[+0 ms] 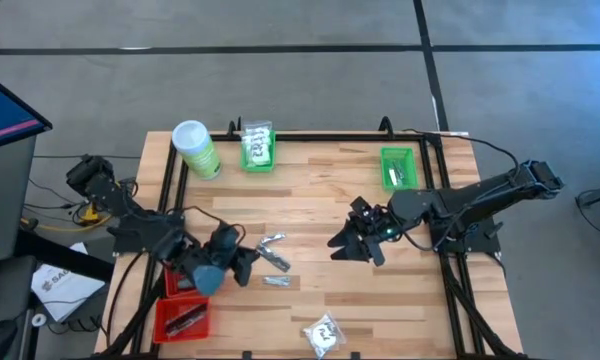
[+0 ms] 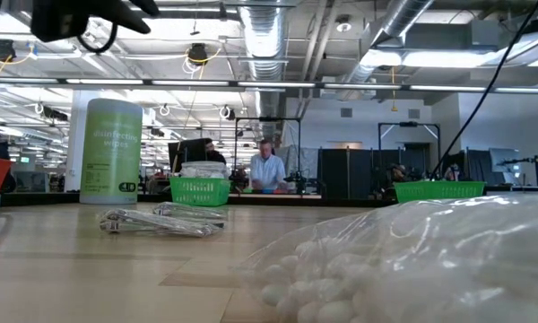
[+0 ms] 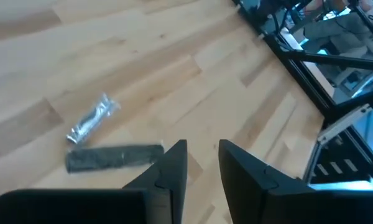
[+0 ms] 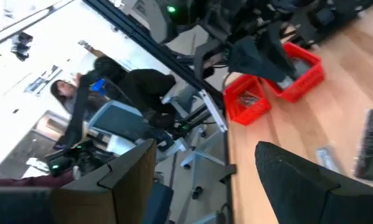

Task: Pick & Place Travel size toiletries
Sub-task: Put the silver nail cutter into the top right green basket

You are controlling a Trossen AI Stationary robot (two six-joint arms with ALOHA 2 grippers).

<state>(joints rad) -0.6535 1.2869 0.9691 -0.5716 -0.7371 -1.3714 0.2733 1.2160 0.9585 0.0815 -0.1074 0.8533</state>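
Two slim silvery sachets (image 1: pixel 270 245) (image 1: pixel 277 281) and a dark grey stick (image 3: pixel 115 157) lie flat on the wooden table, left of its middle. A white crinkly packet (image 1: pixel 323 333) lies at the near edge and fills the low view's right side (image 2: pixel 430 260). My left gripper (image 1: pixel 242 265) hovers just left of the sachets; its fingers stand a little apart (image 3: pixel 202 155) with nothing between them. My right gripper (image 1: pixel 345 243) hangs open right of the middle, its fingers wide apart (image 4: pixel 205 174) and empty.
Two red baskets (image 1: pixel 183 318) (image 1: pixel 170 282) stand at the near left under my left arm. A green basket (image 1: pixel 257 148) and a light-green canister (image 1: pixel 195 148) stand at the far left, another green basket (image 1: pixel 398 167) at the far right. A black frame (image 1: pixel 310 135) rims the table.
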